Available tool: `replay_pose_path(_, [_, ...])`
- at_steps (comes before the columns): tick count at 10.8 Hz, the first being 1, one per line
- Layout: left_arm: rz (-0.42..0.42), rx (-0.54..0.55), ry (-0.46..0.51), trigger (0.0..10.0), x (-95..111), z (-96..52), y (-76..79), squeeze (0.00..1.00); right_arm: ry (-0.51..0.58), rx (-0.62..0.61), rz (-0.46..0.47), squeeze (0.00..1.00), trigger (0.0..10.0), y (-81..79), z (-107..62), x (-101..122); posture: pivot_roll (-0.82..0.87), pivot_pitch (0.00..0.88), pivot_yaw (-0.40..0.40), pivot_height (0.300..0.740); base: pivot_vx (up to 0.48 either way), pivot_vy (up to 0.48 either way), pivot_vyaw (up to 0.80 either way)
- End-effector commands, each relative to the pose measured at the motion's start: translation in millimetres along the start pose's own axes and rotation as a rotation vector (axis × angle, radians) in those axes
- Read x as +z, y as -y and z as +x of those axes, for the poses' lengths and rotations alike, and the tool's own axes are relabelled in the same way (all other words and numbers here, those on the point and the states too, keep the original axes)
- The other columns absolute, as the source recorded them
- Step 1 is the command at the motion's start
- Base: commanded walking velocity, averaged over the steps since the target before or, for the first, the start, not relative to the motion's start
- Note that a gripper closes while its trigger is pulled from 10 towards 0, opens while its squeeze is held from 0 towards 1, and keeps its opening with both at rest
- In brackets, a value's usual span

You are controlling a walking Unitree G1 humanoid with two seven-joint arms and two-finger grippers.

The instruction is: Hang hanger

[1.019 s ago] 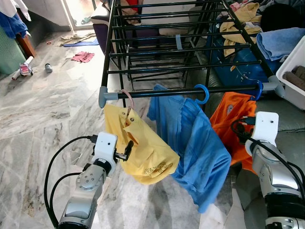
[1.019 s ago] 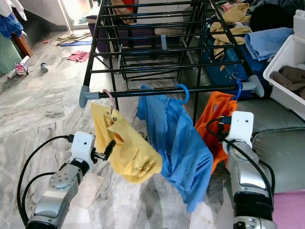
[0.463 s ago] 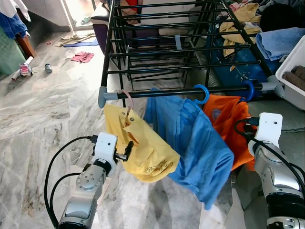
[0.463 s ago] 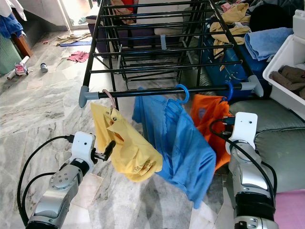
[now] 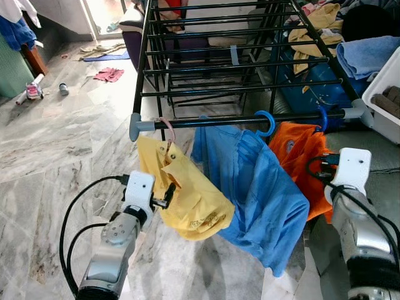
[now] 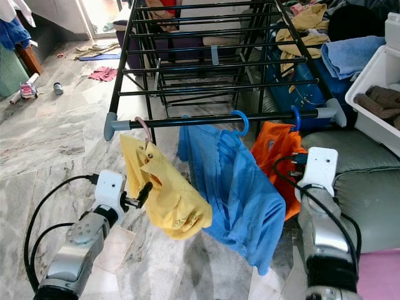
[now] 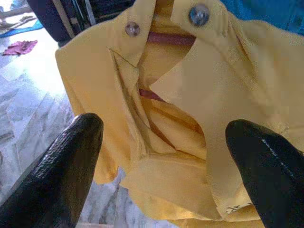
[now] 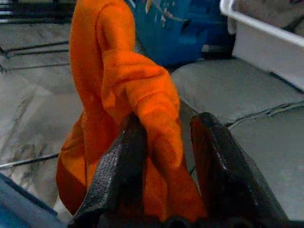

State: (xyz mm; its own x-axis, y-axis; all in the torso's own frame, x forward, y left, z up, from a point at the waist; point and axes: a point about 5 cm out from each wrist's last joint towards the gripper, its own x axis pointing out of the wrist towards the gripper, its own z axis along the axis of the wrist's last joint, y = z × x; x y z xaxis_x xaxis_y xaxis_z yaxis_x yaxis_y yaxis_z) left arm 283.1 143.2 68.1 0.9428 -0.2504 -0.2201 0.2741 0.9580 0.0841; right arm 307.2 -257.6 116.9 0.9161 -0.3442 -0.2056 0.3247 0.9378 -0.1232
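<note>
Before us, an orange fabric garment [image 5: 304, 164] hangs by the blue plastic hook of its hanger [image 5: 322, 117] on the front rail of a black metal drying rack [image 5: 244, 120], near the rail's grey right end cap. The right gripper [image 8: 164, 156] sits just below and to the right of that hook; its jaws are parted around a fold of the orange cloth, as the right wrist view shows plainly.

Along the same rail, to the left of the orange garment, we see a large blue cloth shirt [image 5: 256, 187] on a second blue hook [image 5: 265, 122], its lower edge overlapping the orange garment. Further left hangs a yellow collared shirt [image 5: 184, 194] on a pinkish hanger hook [image 5: 166, 128], close to the rail's left end cap.

The left gripper [image 7: 164, 142] is raised beside the yellow shirt, below the rail. In the left wrist view its jaws stand spread wide, released, with the yellow cloth and its two metal snaps just beyond the fingertips [image 7: 88, 128].

Beyond the rack's far rails we make out heaped laundry, a blue folded towel [image 5: 369, 55] and a white plastic basket [image 5: 382, 94] to the right. Under the rack lies a grey marble floor [image 5: 62, 150], with scattered cloths and small items at its far left.
</note>
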Motion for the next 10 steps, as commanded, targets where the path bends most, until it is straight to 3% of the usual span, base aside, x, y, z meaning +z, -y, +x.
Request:
replay_pose_path(1, [0.013, 0.006, -0.009, 10.0, -1, 0.6, -2.9, 0.0, 0.1, -0.008, 0.007, 0.0, 0.0, -1.9, -5.3, 15, -0.06, 0.052, 0.034, 0.74, 0.0, 0.0, 0.0])
replay_pose_path(4, [0.003, 0.001, 0.02, 10.0, 2, -0.9, -3.0, 0.0, 0.224, -0.056, -0.003, 0.0, 0.0, 8.2, -39.8, 7, -0.06, 0.054, 0.026, 0.74, 0.0, 0.0, 0.0])
replay_pose_path(6, [0.002, 0.01, 0.027, 10.0, 2, -1.7, -3.9, 0.0, 0.183, -0.031, 0.016, 0.0, 0.0, 2.6, -65.6, -17, -0.07, 0.058, 0.026, 0.74, 0.0, 0.0, 0.0])
replay_pose_path(7, [0.003, 0.01, 0.026, 10.0, 1, -1.9, -4.3, 0.0, 0.148, -0.029, 0.09, 0.0, 0.0, -2.2, -74.6, -27, -0.07, 0.058, 0.029, 0.74, 0.0, 0.0, 0.0])
replay_pose_path(8, [0.004, 0.006, 0.02, 10.0, 1, -1.1, -4.2, 0.0, 0.135, 0.022, 0.177, 0.0, 0.0, -14.6, -78.6, -27, -0.08, 0.059, 0.032, 0.74, 0.0, 0.0, 0.0])
replay_pose_path(10, [0.012, -0.006, 0.016, 10.0, 0, 0.9, -2.4, 0.0, 0.157, 0.049, 0.172, 0.0, 0.0, -21.4, -60.2, -13, -0.08, 0.054, 0.034, 0.74, 0.0, 0.0, 0.0])
